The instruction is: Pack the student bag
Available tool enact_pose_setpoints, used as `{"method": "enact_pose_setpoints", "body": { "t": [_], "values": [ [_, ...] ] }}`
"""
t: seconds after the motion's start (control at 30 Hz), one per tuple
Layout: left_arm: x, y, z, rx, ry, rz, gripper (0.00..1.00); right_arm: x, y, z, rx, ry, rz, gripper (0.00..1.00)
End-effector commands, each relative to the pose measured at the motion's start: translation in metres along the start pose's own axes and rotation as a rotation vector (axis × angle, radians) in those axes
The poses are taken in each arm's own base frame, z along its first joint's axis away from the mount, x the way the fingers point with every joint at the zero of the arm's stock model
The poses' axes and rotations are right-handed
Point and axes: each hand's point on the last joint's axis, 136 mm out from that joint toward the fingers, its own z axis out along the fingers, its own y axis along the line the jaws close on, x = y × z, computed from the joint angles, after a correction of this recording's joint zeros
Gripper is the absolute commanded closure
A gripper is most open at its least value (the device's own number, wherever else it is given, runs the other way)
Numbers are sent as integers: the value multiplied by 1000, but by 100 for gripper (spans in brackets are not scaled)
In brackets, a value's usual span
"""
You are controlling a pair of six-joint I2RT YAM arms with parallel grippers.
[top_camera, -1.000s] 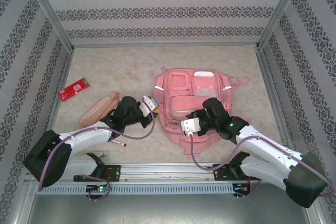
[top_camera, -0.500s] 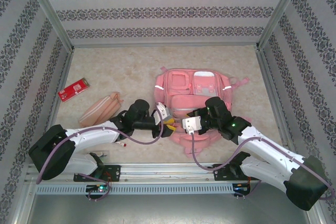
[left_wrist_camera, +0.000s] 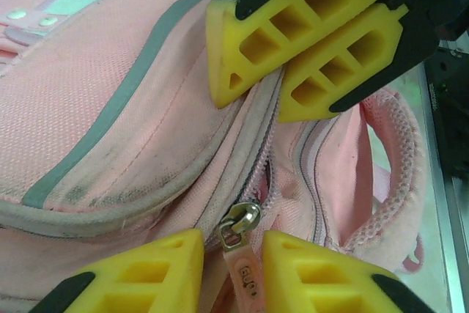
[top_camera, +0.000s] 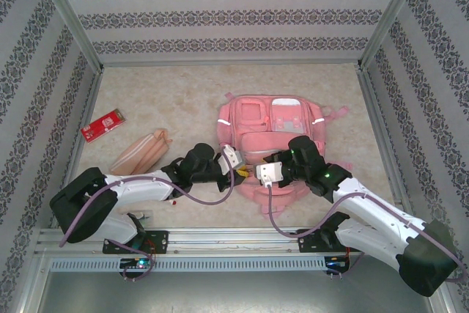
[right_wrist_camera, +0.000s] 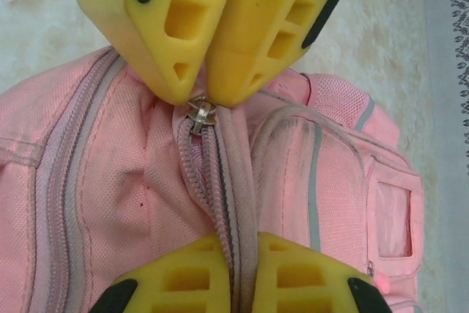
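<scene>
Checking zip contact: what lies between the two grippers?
Left wrist view: a stretch of zipper on the student bag, from the right gripper to the slider at the left gripper.

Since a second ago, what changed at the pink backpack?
Left gripper swung right from the left edge of the pink fabric backpack to its near side, jaws straddling the metal zip pull. Right gripper stayed shut on the zip seam; peach pouch, red card unmoved.

The beige marbled table [top_camera: 168, 93] carries a pink backpack [top_camera: 260, 141] right of centre. A tan pouch [top_camera: 139, 150] lies to its left, and a red card [top_camera: 103, 124] farther left, near the wall.
</scene>
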Motion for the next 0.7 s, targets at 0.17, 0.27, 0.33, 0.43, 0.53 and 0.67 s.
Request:
{"method": "enact_pose_setpoints", "body": {
  "t": [0.17, 0.27, 0.33, 0.43, 0.53, 0.67],
  "values": [
    [-2, -8, -1, -35, -38, 39, 77, -14, -46, -18, 190, -54, -42, 100],
    [-2, -5, 5, -41, -27, 34, 72, -13, -44, -17, 185, -50, -39, 100],
    [-5, -4, 7, -45, -42, 38, 71, -12, -41, -15, 172, -55, -36, 100],
    [-5, 0, 11, -61, -48, 41, 70, -15, -39, -15, 157, -73, -35, 100],
    [-6, 9, 14, -103, -40, 39, 65, -19, -37, -14, 146, -94, -34, 100],
    [-12, 22, 12, -182, -62, 52, 65, -24, -36, -15, 134, -121, -26, 100]
  ]
}}
